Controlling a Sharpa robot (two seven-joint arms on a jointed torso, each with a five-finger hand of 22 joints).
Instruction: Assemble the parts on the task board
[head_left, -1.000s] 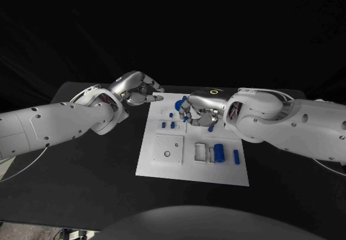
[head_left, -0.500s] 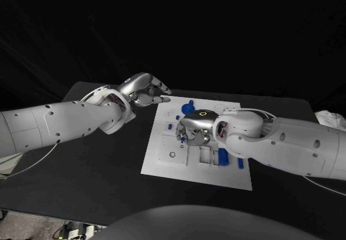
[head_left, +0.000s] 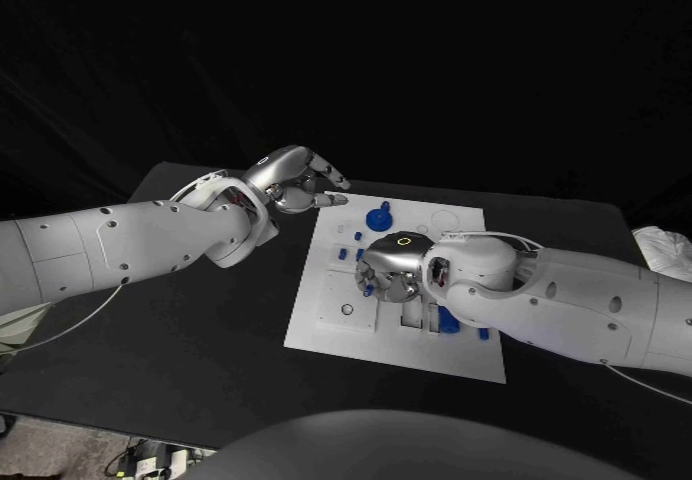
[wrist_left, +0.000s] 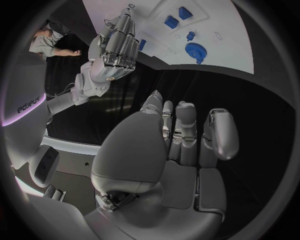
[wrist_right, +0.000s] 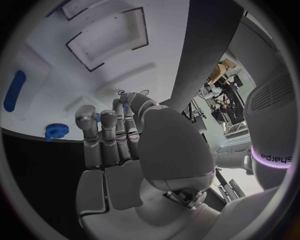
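- The right robot hand (head_left: 392, 268) hovers low over the middle of the white task board (head_left: 325, 330), fingers curled in; whether it grips a part cannot be told.
- The left robot hand (head_left: 296, 181) hangs beside the board's far corner, fingers curled, holding nothing.
- A blue gear (head_left: 379, 215) sits near the board's far edge on the white surface.

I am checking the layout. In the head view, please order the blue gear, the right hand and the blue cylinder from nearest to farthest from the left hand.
1. Blue gear, at the task board's far end, closest to the left hand.
2. Right hand, over the board's middle.
3. Blue cylinder, toward the near right corner.
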